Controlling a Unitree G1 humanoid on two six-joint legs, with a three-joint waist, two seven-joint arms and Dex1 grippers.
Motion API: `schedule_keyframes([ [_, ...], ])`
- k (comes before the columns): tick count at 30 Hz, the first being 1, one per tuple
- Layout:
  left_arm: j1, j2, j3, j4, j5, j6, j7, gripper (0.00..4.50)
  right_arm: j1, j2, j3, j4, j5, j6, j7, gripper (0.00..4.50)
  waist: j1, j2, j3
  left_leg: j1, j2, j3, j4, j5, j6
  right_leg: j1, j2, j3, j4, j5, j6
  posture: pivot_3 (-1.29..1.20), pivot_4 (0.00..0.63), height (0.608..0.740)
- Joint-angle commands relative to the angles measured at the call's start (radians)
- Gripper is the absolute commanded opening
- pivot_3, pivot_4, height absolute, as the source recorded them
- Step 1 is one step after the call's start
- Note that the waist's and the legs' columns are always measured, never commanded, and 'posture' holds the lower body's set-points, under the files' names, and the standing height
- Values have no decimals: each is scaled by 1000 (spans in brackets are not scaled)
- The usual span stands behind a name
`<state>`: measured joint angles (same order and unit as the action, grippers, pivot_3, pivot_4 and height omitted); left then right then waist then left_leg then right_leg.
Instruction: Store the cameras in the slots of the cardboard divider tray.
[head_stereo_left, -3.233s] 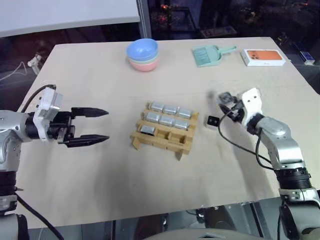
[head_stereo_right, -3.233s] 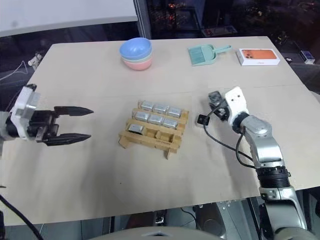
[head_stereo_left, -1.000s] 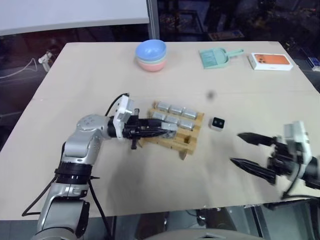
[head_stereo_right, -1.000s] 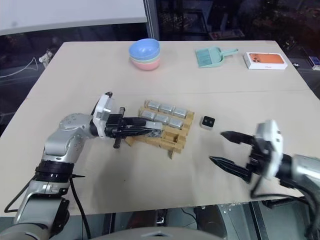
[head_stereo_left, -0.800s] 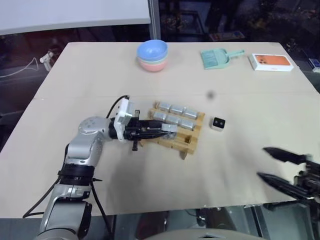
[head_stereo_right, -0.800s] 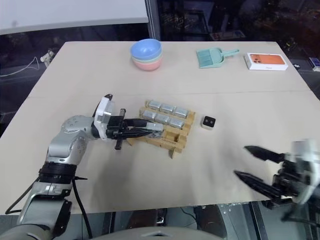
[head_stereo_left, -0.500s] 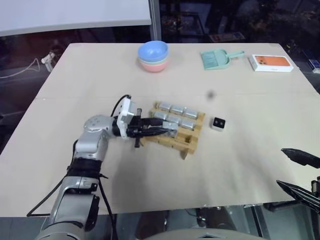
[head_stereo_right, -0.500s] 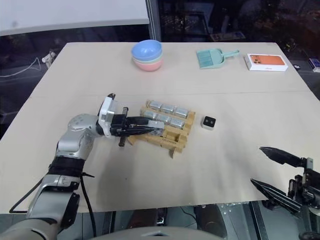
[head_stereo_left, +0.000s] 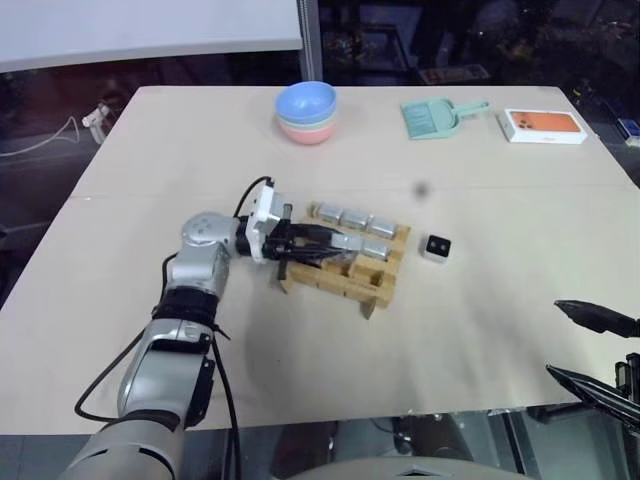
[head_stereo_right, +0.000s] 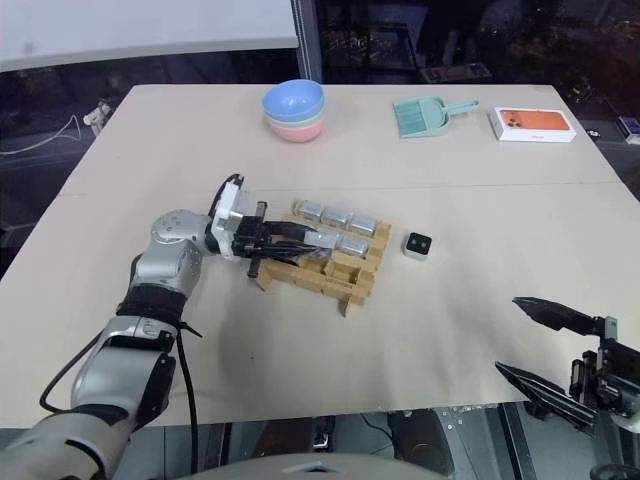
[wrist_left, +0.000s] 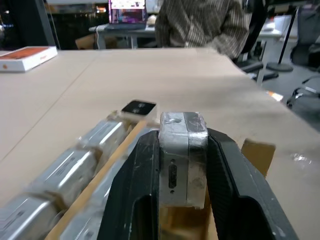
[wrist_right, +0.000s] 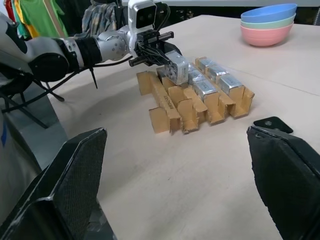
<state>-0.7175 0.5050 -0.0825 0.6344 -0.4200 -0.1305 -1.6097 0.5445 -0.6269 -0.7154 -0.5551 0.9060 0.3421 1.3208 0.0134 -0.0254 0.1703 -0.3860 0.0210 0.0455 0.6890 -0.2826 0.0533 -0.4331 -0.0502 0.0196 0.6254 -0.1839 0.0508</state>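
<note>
We have carried a silver camera (wrist_left: 182, 159), clamped between our left fingers (wrist_left: 140, 170), forward over the cardboard divider tray (head_stereo_right: 322, 262)'s near row. Our right fingers (head_stereo_right: 545, 347), spread wide and empty, have pulled back, leaving the black-faced camera (head_stereo_left: 437, 246) just beside the tray still unstored.

Left pincer (head_stereo_left: 335, 243) clamped level; right pincer (head_stereo_right: 535, 346) spread wide.
</note>
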Motion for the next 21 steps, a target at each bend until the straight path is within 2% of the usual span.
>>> schedule_keyframes([
  [1,-35,28,-27,23,-26,-37,-5,713,9,-4,-7,-21,8,-25,-9,4451,0,0,0,0,0,0,0,0,0,0,0,0,0,0,0,0,150,740],
  [7,-30,87,-147,21,-75,-63,-5,713,13,0,-5,-29,15,-34,-26,4451,0,0,0,0,1,0,0,0,0,0,0,0,0,0,0,0,150,740],
  [14,-65,88,-192,92,-68,-106,-5,713,12,-1,-5,-38,26,-38,-43,4451,0,0,0,0,1,0,0,0,0,0,0,0,0,0,0,0,150,740],
  [18,-94,57,-175,138,-55,-112,-5,713,6,-5,-2,-40,31,-36,-49,4451,2,0,0,0,1,0,0,0,0,1,0,0,0,0,0,0,150,740],
  [20,-99,52,-175,145,-54,-115,-5,1740,2,-6,1,-42,30,-36,-54,4500,3,0,0,1,1,0,0,0,0,1,0,0,0,0,0,0,150,740],
  [21,-100,54,-182,146,-52,-117,-5,1925,0,-7,3,-42,30,-35,-56,4500,2,0,0,1,1,0,0,0,0,1,-1,0,0,0,0,0,150,740],
])
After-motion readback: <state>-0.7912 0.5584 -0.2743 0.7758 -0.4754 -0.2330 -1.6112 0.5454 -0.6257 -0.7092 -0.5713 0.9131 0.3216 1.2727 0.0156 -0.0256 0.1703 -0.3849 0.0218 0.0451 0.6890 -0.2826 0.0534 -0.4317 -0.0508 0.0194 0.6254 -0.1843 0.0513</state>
